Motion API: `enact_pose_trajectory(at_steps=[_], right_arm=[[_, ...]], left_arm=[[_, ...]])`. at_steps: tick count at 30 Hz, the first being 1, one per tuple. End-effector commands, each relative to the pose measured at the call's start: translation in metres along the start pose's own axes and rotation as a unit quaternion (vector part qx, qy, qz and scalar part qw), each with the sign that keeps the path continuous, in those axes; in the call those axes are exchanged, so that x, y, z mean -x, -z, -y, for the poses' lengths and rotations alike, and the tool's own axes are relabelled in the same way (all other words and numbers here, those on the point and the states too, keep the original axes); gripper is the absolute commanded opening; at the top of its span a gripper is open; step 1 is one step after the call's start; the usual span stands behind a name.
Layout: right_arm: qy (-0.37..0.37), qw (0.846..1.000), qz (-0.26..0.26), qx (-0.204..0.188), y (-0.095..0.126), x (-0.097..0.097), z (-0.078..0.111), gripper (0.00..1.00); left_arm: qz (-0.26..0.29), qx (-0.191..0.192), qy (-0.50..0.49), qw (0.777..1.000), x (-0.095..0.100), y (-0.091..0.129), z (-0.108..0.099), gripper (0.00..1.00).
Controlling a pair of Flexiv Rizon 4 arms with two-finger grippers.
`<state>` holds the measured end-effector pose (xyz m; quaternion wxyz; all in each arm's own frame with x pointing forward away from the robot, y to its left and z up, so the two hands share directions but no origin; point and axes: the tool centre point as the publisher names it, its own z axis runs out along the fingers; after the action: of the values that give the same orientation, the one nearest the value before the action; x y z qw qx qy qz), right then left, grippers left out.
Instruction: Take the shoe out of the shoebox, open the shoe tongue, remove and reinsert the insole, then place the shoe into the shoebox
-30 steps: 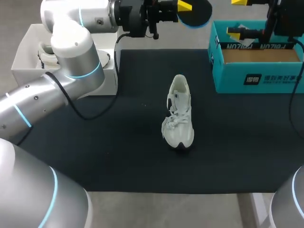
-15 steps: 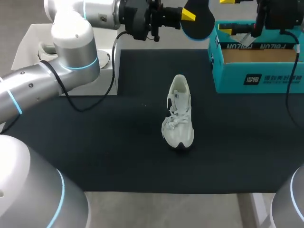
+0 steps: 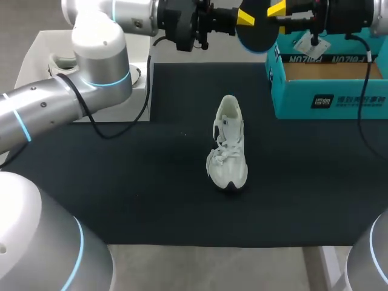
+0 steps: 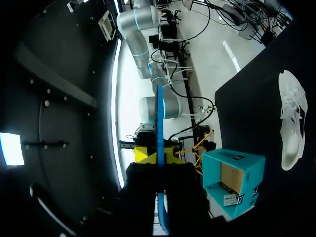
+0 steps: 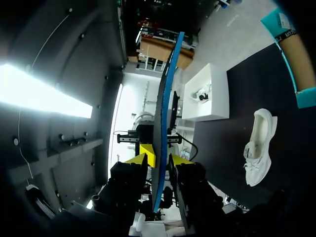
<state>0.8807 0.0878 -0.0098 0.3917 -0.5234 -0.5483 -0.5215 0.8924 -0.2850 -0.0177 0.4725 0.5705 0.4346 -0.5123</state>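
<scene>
white laced shoe lies well apart from both grippers; left gripper clamps thin blue insole upright, likely for handover; right gripper alongside, grip indeterminable.

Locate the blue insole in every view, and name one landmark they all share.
Head view: insole above the table's far edge, beside the shoebox.
Left wrist view: edge-on in the left gripper.
Right wrist view: edge-on in the right gripper.
Shared landmark: the white shoe.

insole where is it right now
In the head view the blue insole is held aloft at the back, between the left gripper and right gripper, just left of the teal shoebox.
</scene>
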Motion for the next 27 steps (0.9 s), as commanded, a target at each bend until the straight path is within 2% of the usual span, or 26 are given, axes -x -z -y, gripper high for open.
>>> enact_pose_trajectory(at_steps=[1,6,8,10,16,17,18,19,23,27], right_arm=[[-0.002,1.0,0.002,-0.003,-0.004,0.0,-0.001,0.27],[-0.005,1.0,0.002,-0.007,-0.007,0.003,0.0,0.22],[-0.006,1.0,0.002,-0.007,-0.007,0.004,0.0,0.14],[-0.007,1.0,0.001,-0.008,-0.008,0.004,0.001,0.01],[-0.005,1.0,-0.003,-0.009,-0.008,0.006,0.001,0.0],[-0.003,1.0,-0.007,-0.009,-0.008,0.006,0.001,0.0],[-0.002,1.0,-0.011,-0.009,-0.008,0.006,0.001,0.0],[-0.001,1.0,-0.012,-0.008,-0.008,0.005,0.001,0.0],[0.01,1.0,-0.013,-0.002,-0.004,0.003,0.001,0.0],[0.017,1.0,-0.013,0.001,0.0,0.001,0.0,0.0]], left_arm=[[0.003,0.0,-0.003,1.0,0.0,-0.005,-0.004,0.0],[0.008,-0.004,-0.005,1.0,0.002,-0.008,-0.004,0.0],[0.009,-0.004,-0.005,1.0,0.002,-0.009,-0.004,0.0],[0.01,-0.004,-0.004,1.0,0.002,-0.009,-0.004,0.0],[0.018,0.002,0.013,1.0,0.002,-0.007,-0.003,0.0],[0.024,0.004,0.021,0.999,0.001,-0.007,-0.003,0.38],[0.03,0.011,0.022,0.999,0.002,-0.006,-0.003,0.91],[0.037,0.008,0.029,0.999,0.003,-0.005,-0.003,1.0],[0.037,0.015,0.029,0.999,0.0,0.008,-0.002,1.0],[-0.004,0.021,0.035,0.999,-0.011,0.039,0.006,1.0]])
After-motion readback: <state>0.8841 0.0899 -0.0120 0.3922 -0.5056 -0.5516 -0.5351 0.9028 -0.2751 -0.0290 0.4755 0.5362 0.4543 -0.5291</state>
